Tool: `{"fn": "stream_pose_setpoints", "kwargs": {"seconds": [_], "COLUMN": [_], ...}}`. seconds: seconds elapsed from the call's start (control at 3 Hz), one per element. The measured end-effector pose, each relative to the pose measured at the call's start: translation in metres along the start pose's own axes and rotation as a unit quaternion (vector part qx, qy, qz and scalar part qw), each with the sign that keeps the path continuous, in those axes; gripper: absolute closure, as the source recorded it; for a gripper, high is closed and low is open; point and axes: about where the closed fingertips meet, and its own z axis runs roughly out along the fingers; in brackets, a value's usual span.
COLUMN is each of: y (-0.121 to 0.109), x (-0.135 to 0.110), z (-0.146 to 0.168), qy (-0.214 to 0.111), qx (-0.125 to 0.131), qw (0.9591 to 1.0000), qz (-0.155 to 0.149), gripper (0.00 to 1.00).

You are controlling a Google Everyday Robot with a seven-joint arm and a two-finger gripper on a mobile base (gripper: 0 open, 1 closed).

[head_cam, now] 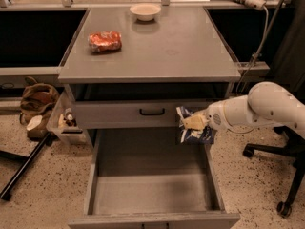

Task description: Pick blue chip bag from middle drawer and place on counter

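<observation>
Well, my gripper (193, 122) clamps blue chip bag (197, 134) above middle drawer (152, 191), right side. Next: lift it onto counter (162, 49).

My gripper (192, 122) is at the right end of the closed drawer front (119, 113), below the counter (167, 51) edge. Its fingers are pinched on the blue chip bag (196, 134), which hangs over the right wall of the pulled-out middle drawer (152, 194). On the counter I see an orange-red snack bag (105, 41) left and a white bowl (145, 11) at the back.
</observation>
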Motion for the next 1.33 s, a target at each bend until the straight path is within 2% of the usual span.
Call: {"fn": "stream_pose_setpoints", "kwargs": {"seconds": [0.33, 0.67, 1.0, 1.33], "y": [0.038, 0.09, 0.12, 0.124], "x": [-0.043, -0.102, -0.167, -0.194], "z": [-0.058, -0.128, -0.176, -0.191], "qy": [-0.056, -0.094, -0.111, -0.132], "qx": [-0.018, -0.017, -0.013, -0.009], "qw": [0.9972, 0.9914, 0.985, 0.9803], "qz": [-0.046, -0.09, -0.131, -0.146], "gripper": [1.0, 1.0, 1.0, 1.0]}}
